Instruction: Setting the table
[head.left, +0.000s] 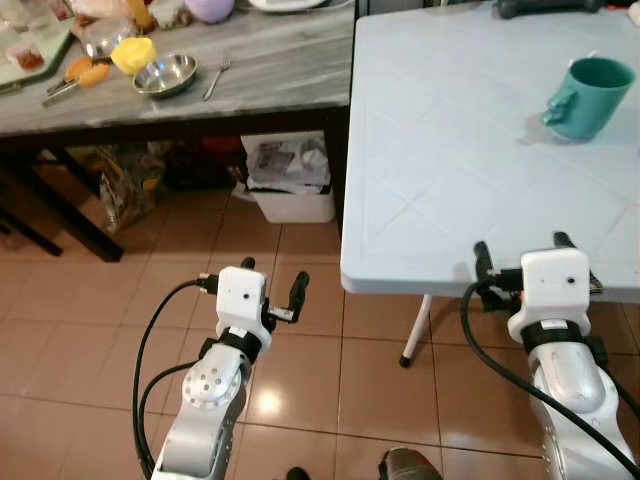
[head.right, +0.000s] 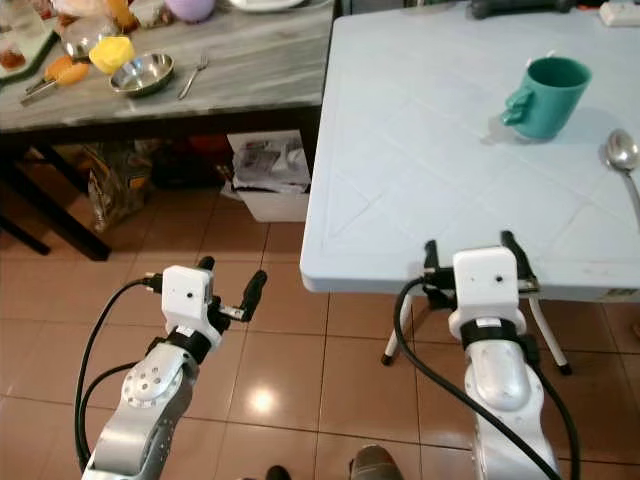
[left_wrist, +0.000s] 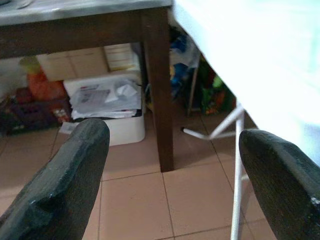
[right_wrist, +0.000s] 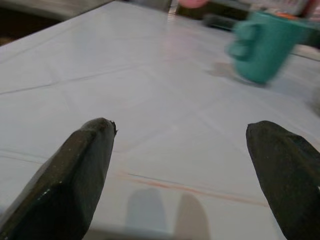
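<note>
While I stand at the near corner of the white table (head.right: 400, 150), my right gripper (head.right: 470, 255) sits at its front edge with the fingers (right_wrist: 82, 175) spread wide apart and nothing between them. Its wrist view looks low across the tabletop toward the green mug (right_wrist: 262, 45), which is blurred there. The mug (head.right: 545, 95) stands upright well ahead of that gripper, toward the far right part of the table, handle turned to my left. A spoon (head.right: 625, 160) lies to the right of the mug, near the table's right edge, bowl end away from me.

My left gripper (head.left: 272, 280) hangs over the tiled floor (head.left: 300, 350), left of the white table and apart from it, fingers (left_wrist: 60, 185) also held wide open and empty. Past them I see a dark table leg (left_wrist: 157, 85) and a white bin (left_wrist: 107, 107) stuffed with paper under the grey table (head.left: 270, 70).

On that grey table, to my far left, sit a steel bowl (head.left: 166, 75), a fork (head.left: 216, 78) just to its right, and a yellow thing (head.left: 133, 54) just to its left. Black cables (head.left: 145, 340) loop from both wrists.
</note>
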